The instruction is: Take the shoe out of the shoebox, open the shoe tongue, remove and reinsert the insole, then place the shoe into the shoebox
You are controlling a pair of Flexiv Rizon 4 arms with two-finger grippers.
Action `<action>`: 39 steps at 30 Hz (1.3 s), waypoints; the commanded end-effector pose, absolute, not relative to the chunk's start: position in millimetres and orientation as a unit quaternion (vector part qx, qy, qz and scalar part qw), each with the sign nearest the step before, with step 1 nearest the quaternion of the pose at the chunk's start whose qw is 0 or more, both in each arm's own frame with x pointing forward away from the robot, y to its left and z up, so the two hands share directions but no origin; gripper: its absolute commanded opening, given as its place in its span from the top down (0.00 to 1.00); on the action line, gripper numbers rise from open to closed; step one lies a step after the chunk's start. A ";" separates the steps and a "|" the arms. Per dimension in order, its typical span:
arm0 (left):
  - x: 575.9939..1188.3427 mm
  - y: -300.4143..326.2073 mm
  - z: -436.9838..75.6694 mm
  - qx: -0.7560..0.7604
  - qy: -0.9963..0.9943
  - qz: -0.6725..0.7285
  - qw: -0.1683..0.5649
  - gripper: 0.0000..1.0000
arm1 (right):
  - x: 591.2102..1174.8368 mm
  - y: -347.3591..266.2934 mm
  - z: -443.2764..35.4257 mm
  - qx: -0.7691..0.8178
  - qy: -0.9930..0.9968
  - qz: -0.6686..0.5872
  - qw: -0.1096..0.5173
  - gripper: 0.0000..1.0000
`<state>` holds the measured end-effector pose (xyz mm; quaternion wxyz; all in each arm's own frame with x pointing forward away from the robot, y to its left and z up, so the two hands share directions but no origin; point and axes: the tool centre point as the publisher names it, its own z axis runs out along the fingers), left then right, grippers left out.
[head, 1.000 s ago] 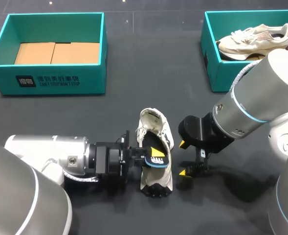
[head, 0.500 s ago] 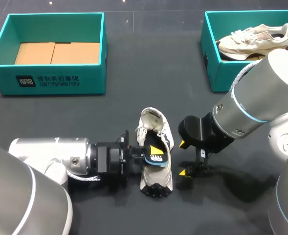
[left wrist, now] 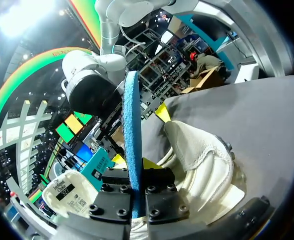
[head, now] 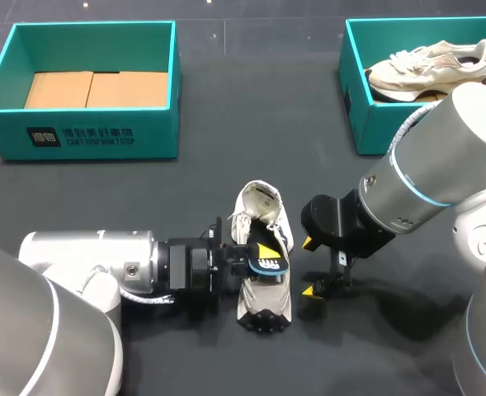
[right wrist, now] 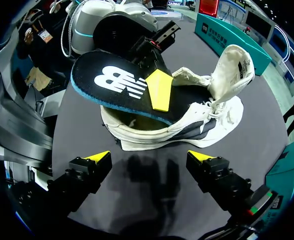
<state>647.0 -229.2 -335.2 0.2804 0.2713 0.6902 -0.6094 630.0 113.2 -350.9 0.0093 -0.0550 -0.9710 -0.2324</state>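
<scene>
The white shoe (head: 267, 299) lies on the table (head: 143, 190) in the near middle, its tongue (head: 257, 200) folded up at the far end; the left gripper (head: 257, 257) is clamped on the dark insole (head: 271, 266), holding it tilted, partly out of the shoe's opening. The right gripper (right wrist: 149, 157) stands just right of the shoe, fingers spread with nothing between them; one teal shoebox (head: 77, 136) sits far left, a second shoebox (head: 354, 99) far right holding a second shoe (head: 428, 66).

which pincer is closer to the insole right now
Left. The left pincer is shut on the insole above the shoe; the right pincer stands open beside the shoe, apart from it.
</scene>
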 end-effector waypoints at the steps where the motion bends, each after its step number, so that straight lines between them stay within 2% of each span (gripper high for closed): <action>1: 643.7 -227.0 -332.0 0.271 0.691 -0.610 0.278 0.87 | 627.9 112.3 -351.2 -0.055 -0.971 -0.233 0.007 0.00; 22: 630.7 -218.6 -309.0 0.274 0.692 -0.611 0.270 0.83 | 627.9 112.3 -351.2 -0.055 -0.971 -0.233 0.007 0.00; 25: 628.2 -218.0 -307.5 0.276 0.692 -0.611 0.269 0.87 | 627.9 112.3 -351.2 -0.055 -0.971 -0.233 0.007 0.00; 27: 626.6 -218.0 -306.5 0.278 0.691 -0.611 0.269 1.00 | 627.9 112.3 -351.2 -0.055 -0.971 -0.233 0.007 0.00; 39: 628.8 -221.0 -319.4 0.310 0.674 -0.607 0.285 1.00 | 627.9 112.3 -351.2 -0.055 -0.971 -0.233 0.007 0.00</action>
